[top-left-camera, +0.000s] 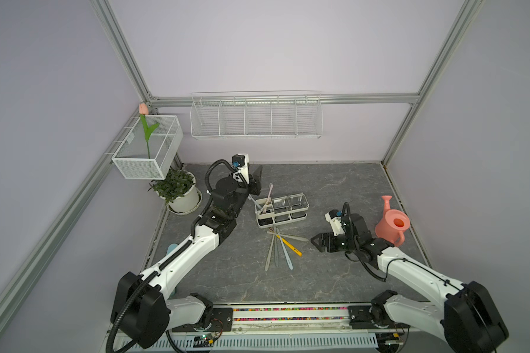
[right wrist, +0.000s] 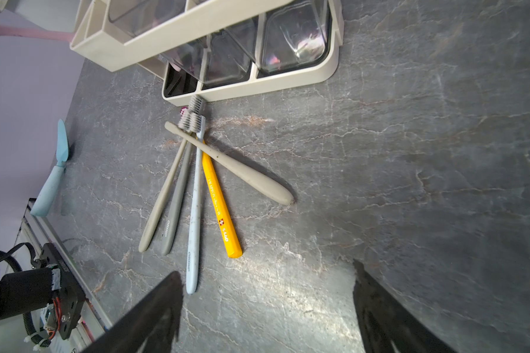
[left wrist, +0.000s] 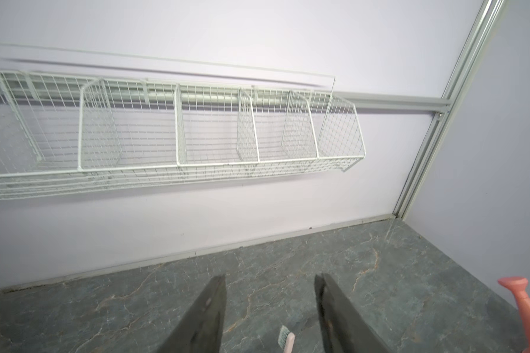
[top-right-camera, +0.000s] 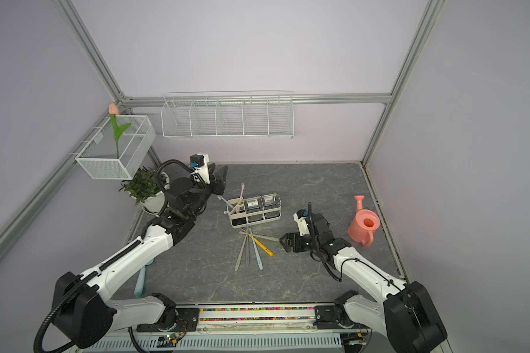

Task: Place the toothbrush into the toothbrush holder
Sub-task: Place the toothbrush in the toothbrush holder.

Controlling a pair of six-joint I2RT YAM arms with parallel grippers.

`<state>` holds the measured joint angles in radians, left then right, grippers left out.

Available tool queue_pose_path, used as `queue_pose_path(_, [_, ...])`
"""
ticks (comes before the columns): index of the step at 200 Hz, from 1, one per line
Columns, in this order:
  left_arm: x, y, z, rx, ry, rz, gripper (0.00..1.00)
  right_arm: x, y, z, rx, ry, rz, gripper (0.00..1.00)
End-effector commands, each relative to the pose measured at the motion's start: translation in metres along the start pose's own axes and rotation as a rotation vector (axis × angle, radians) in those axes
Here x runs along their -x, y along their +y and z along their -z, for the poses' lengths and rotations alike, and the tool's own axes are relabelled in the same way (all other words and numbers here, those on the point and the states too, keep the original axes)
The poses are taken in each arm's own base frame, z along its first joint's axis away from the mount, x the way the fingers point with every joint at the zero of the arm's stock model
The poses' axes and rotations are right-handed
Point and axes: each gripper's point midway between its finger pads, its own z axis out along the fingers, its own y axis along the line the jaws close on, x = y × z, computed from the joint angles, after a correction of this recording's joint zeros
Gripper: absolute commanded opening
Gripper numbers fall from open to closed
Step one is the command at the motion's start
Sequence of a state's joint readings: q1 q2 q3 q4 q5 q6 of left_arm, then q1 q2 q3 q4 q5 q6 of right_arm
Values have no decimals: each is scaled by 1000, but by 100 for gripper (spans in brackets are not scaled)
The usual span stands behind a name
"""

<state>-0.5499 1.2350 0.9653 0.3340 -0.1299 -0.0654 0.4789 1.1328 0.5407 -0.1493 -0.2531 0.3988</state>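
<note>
Tabletop [top-left-camera: 334, 183], grey-veined (lilac walls [top-left-camera: 288, 45] around), lies beneath left hand [left wrist: 270, 279] and right hand [right wrist: 266, 269], both released.

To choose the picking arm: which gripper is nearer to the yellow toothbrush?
Right. The right gripper is close beside the yellow toothbrush; the left gripper is beyond the toothbrush holder.

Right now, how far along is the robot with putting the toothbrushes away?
A pink toothbrush and a white toothbrush already stand in the toothbrush holder. The left gripper is open in the air, clear of the pink toothbrush, gripping nothing. Five toothbrushes lie on the table by the open right gripper, yet to go.
</note>
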Motion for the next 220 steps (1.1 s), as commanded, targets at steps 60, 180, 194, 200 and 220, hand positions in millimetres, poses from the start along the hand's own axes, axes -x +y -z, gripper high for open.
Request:
queue_pose_path(60, [8,8,32,20,14,64,53,10,5,6,0,-23,30,89])
queue_pose_path(180, [-44,13,92,0,144,160,54,13,67,2,26,27,295,93])
queue_pose_path(194, [-61,-5,97,-111,156,175,54,14,72,1,32,3,316,94])
queue_pose_path(200, [-68,-8,99,-124,165,187,55,15,74,1,35,-4,321,93])
queue_pose_path(220, [-86,-1,104,-94,192,195,55,14,75,-3,32,-1,315,93])
